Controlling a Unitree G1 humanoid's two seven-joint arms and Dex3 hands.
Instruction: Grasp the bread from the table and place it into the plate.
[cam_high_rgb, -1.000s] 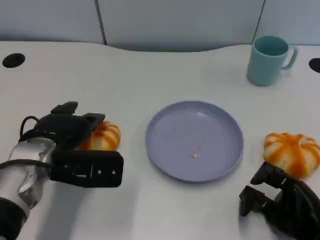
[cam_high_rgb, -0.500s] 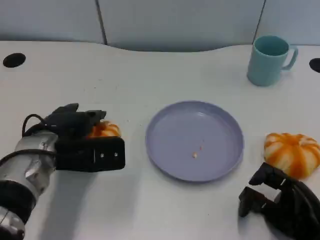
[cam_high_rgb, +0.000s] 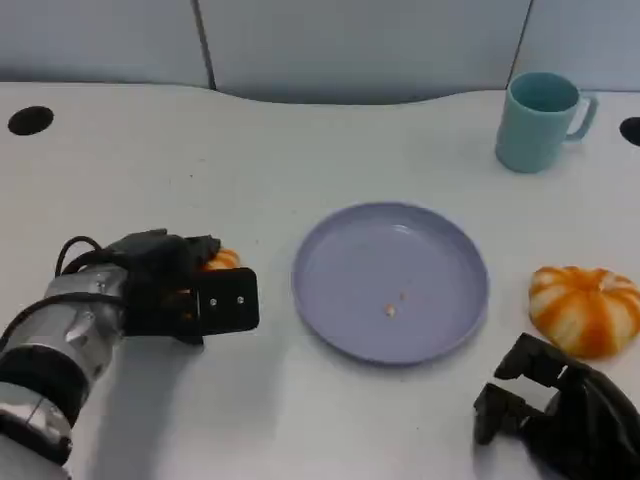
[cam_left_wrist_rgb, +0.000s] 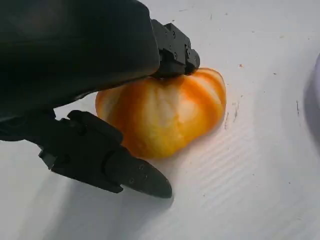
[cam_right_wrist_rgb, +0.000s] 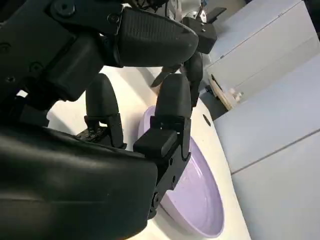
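An orange-and-white striped bread (cam_left_wrist_rgb: 165, 112) lies on the white table at the left, left of the lilac plate (cam_high_rgb: 340, 270). In the head view my left hand (cam_high_rgb: 175, 290) sits low over it, and just a sliver of the bread (cam_high_rgb: 222, 260) peeks out. The left wrist view shows one fingertip (cam_left_wrist_rgb: 175, 52) touching its top and the thumb (cam_left_wrist_rgb: 115, 167) lying along its other side on the table. My right hand (cam_high_rgb: 555, 415) rests at the lower right with bent fingers and nothing in it. The plate (cam_right_wrist_rgb: 200, 195) lies beyond it.
A second striped bread (cam_high_rgb: 585, 308) lies right of the plate, just ahead of my right hand. A teal mug (cam_high_rgb: 540, 120) stands at the back right. A few crumbs (cam_high_rgb: 392, 308) lie in the plate. Grey panels line the table's far edge.
My left hand has moved forward and lowered over the left bread, covering nearly all of it. The right hand has barely moved.
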